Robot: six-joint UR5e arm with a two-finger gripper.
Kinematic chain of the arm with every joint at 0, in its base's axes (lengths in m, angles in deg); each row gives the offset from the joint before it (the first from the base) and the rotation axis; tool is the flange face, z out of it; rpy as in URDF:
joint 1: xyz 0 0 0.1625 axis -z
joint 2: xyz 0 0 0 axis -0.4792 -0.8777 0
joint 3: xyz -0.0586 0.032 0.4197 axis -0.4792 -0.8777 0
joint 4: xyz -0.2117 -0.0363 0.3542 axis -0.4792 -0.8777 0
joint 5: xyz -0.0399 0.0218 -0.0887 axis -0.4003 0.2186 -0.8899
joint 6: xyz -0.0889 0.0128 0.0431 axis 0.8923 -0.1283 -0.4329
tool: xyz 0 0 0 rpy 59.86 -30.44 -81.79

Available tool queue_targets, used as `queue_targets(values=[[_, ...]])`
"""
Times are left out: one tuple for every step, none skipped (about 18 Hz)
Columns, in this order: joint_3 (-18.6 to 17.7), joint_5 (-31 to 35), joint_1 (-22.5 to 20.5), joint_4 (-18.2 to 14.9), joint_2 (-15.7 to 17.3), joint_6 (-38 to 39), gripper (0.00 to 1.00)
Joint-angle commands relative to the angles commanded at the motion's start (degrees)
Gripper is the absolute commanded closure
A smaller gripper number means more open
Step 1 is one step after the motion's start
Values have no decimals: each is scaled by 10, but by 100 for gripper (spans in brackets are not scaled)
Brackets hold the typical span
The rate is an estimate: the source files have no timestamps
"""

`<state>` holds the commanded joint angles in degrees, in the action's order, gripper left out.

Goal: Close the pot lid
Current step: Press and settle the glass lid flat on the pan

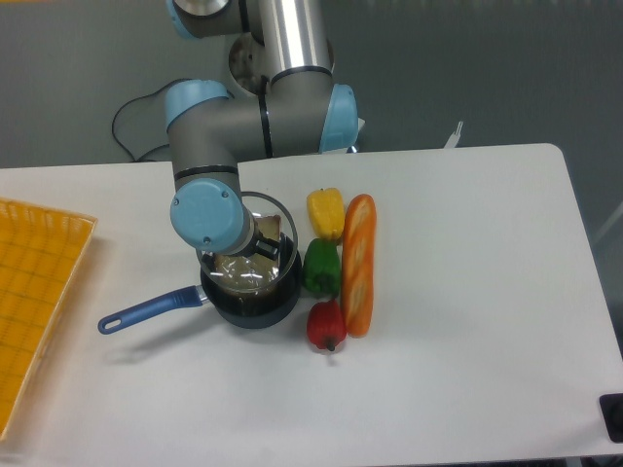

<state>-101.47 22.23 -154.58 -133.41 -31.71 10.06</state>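
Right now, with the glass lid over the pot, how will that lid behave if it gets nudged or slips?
The lid looks rigid and thin-rimmed, so it would probably slide or tilt rather than flex. Being glass, it is likely fragile. It sits tilted over the pot, so it may shift before seating.

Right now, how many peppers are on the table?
3, in a column just right of the pot: yellow pepper farthest back, green pepper in the middle, red pepper nearest. All lie alongside the bread loaf. The arm could hide others.
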Motion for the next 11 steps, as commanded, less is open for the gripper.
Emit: queue_targets(values=[[0, 0, 0, -1, -3, 3, 51], [0, 0, 1, -1, -4, 12, 51], [1, -1, 3, -1, -5, 19, 51], [4, -1, 5, -1, -10, 22, 51], [4, 0, 5, -2, -11, 25, 51], [5, -1, 5, -4, -11, 25, 51], [6, -1, 5, -4, -11, 27, 51], [8, -1, 5, -4, -11, 28, 51], [11, -1, 5, -9, -11, 28, 51], [13, -2, 5, -12, -11, 28, 51], [16, -3, 5, -12, -13, 28, 51]])
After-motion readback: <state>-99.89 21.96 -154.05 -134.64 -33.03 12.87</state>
